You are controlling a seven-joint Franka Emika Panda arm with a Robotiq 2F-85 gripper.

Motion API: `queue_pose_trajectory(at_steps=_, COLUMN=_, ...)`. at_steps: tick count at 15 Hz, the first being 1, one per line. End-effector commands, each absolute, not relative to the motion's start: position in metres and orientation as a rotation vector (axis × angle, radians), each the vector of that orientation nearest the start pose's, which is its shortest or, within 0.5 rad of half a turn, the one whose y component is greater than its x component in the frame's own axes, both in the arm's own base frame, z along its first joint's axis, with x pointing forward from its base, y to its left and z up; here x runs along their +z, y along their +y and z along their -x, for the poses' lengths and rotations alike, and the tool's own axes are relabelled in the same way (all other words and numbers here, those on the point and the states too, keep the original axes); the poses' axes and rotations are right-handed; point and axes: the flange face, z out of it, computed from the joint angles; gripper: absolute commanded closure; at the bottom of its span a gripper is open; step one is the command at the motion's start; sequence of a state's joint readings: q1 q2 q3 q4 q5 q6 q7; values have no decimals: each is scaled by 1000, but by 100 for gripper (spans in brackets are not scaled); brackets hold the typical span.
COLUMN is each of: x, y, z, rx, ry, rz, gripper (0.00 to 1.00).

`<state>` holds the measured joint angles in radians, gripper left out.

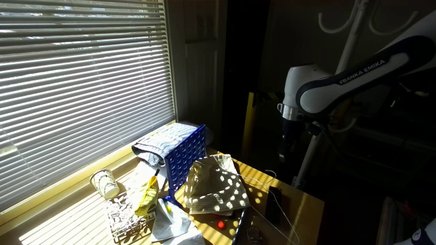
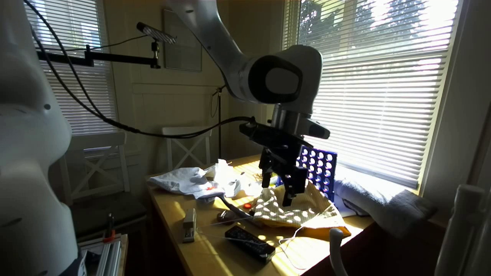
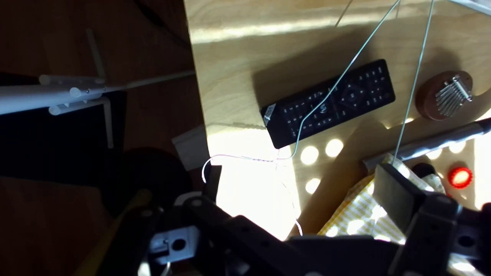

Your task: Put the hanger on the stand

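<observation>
The gripper (image 2: 277, 193) hangs above the table (image 3: 230, 76), its fingers (image 3: 395, 195) spread wide apart. Below it the hanger (image 3: 346, 73) lies there, one side crossing the black remote (image 3: 347, 101) and another seeming, as far as the patchy light lets me judge, to run onto the crumpled cloth (image 1: 214, 187). The white stand (image 1: 350, 42) rises beside the table.

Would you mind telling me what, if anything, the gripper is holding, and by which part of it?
Nothing is held: the gripper stands open and empty, and the hanger lies across the remote on the table.
</observation>
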<state>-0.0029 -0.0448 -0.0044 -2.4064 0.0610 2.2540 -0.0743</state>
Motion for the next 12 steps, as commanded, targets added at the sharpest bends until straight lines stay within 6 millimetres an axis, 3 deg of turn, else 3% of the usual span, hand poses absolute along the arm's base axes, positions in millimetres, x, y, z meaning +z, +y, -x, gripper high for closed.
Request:
queue_pose_trajectory(at_steps=1, x=304, y=-11, z=-453, rx=21, ry=-145, rz=3055, gripper=0)
queue_pose_trajectory(at_steps=7, x=266, y=-15, z=-437, rx=-71, ry=-243, rz=3002, gripper=0)
queue_pose_trajectory(at_steps=8, x=273, y=-13, z=-442, rx=-52, ry=-233, rz=3018, gripper=0)
queue_pose_trajectory(at_steps=12, x=268, y=-10, z=-438, rx=-55, ry=-244, rz=3023, gripper=0)
